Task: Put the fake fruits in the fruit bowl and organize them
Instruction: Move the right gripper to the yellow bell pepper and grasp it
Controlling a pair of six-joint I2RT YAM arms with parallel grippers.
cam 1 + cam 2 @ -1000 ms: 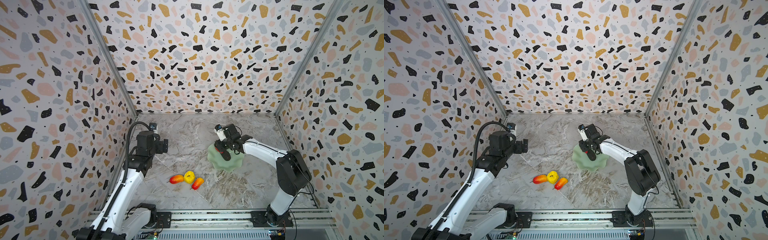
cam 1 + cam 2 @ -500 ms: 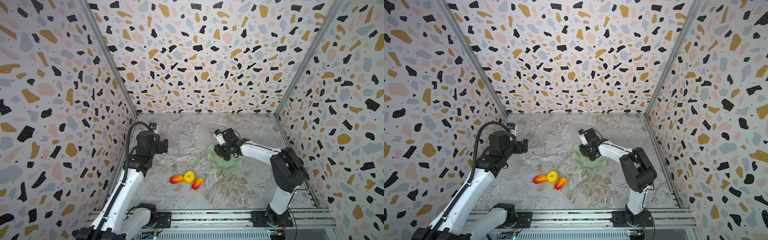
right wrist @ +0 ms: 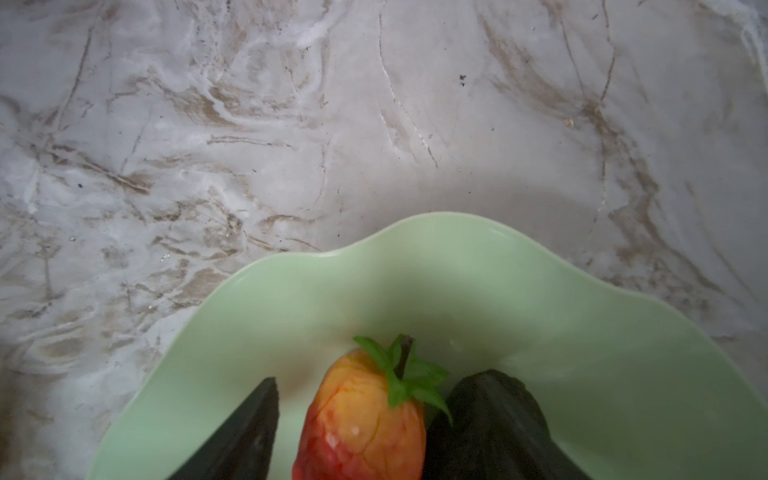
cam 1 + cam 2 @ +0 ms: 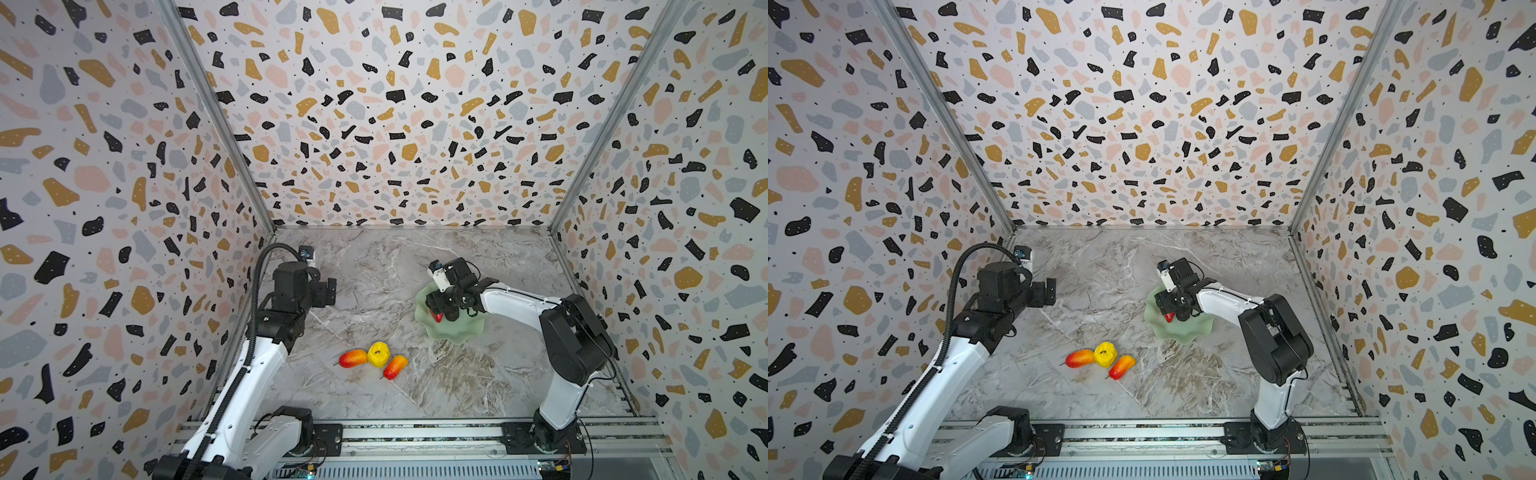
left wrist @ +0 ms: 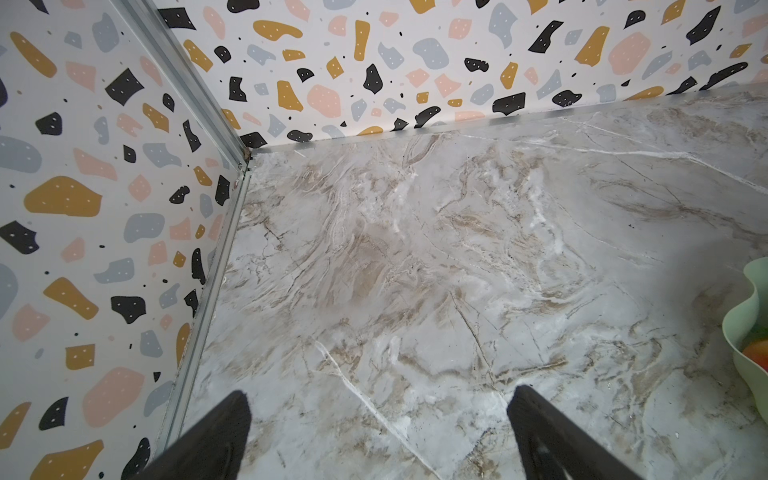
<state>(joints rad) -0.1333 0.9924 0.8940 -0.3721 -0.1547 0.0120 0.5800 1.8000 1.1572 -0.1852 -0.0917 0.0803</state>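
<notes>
Right wrist view: is the right gripper (image 3: 380, 376) gripping anything?
– No. Its jaws stand parted low over the fruit bowl (image 3: 457, 257). The strawberry (image 3: 361, 424) lies in the dish between the fingers (image 3: 249, 424), clear of one and perhaps brushing the other at its green top; too close to call.
– And beyond the bowl?
– Both top views show the lumpy yellow fruit (image 4: 378, 354) on the marble table (image 4: 457, 386), just beside a red-orange oval (image 4: 352, 358) and a second red-orange oval (image 4: 395, 366), well apart from the bowl. The left gripper (image 5: 380, 395) hangs wide open above the table, holding nothing.
</notes>
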